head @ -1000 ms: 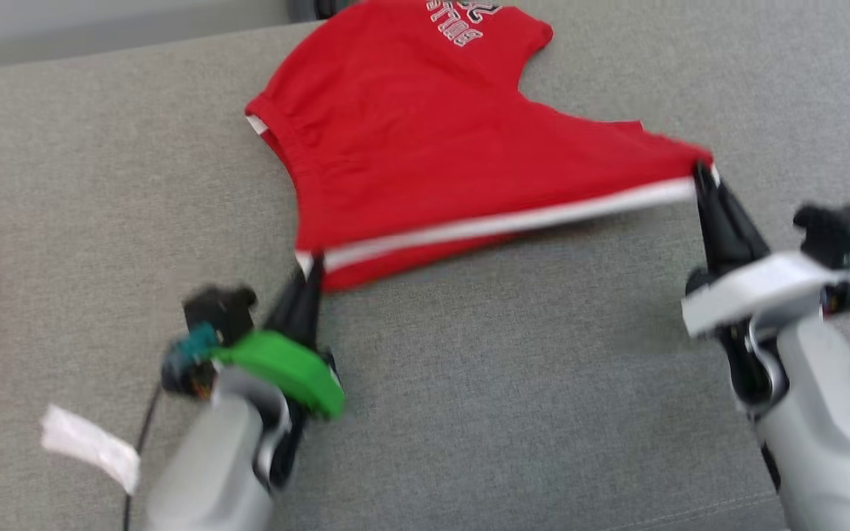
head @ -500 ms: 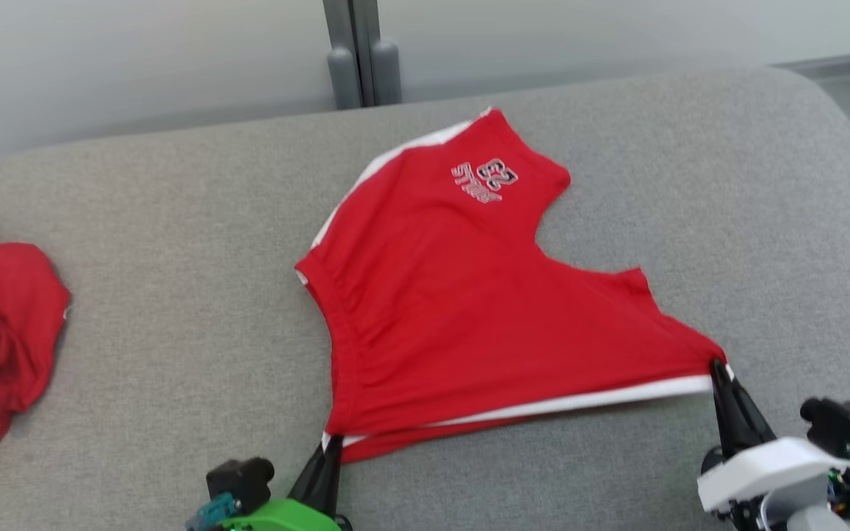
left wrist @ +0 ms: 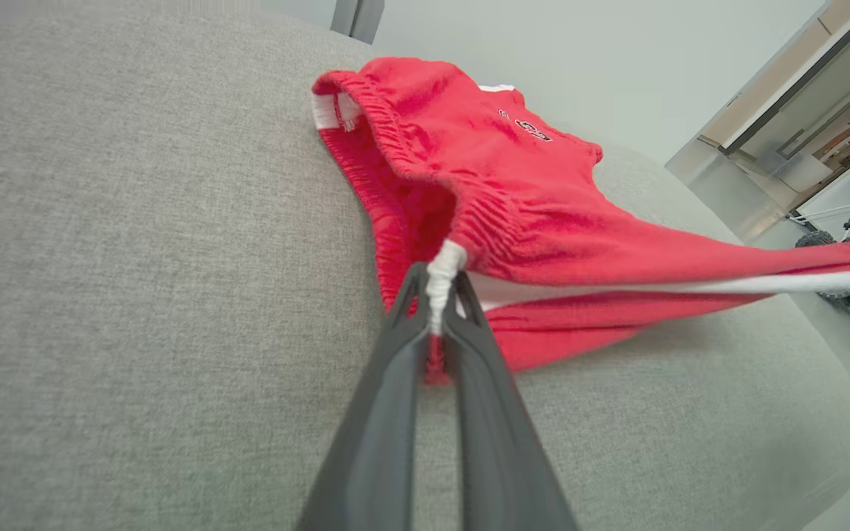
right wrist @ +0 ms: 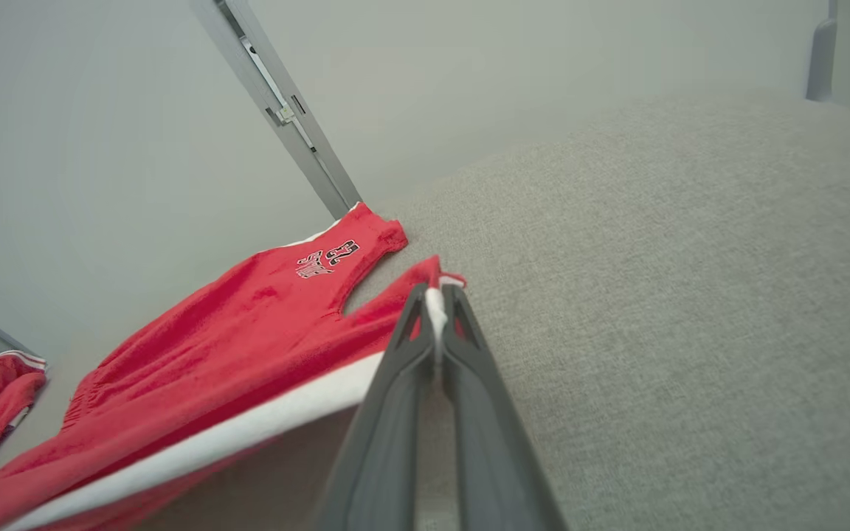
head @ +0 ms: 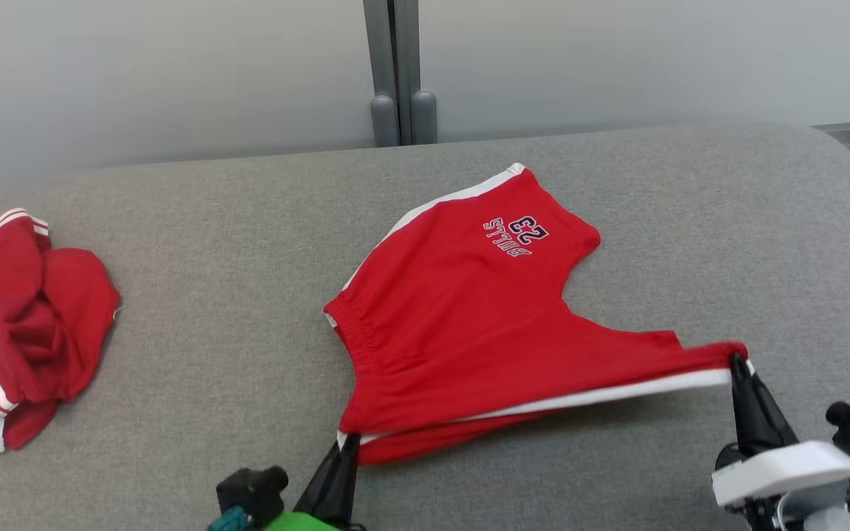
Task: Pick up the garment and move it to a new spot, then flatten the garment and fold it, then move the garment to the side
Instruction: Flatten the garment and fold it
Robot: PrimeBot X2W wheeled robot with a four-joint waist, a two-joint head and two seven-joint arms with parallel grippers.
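While the left gripper (head: 350,441) is clamping the waistband corner at lower centre and the right gripper (head: 735,363) is clamping the leg hem at lower right, the red shorts (head: 469,324) are stretching between them over the grey cushion (head: 211,332) at centre frame. Since each pinch is taking only a narrow edge, uneven pulling is risking a slip, and the far leg is risking bunching underneath.

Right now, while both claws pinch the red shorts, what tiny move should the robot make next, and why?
Probably lower both grippers together, laying the stretched edge flat. The left gripper and right gripper are shut on the red shorts with white side stripe, whose near edge hangs taut above the grey fabric cushion, not yet flattened.
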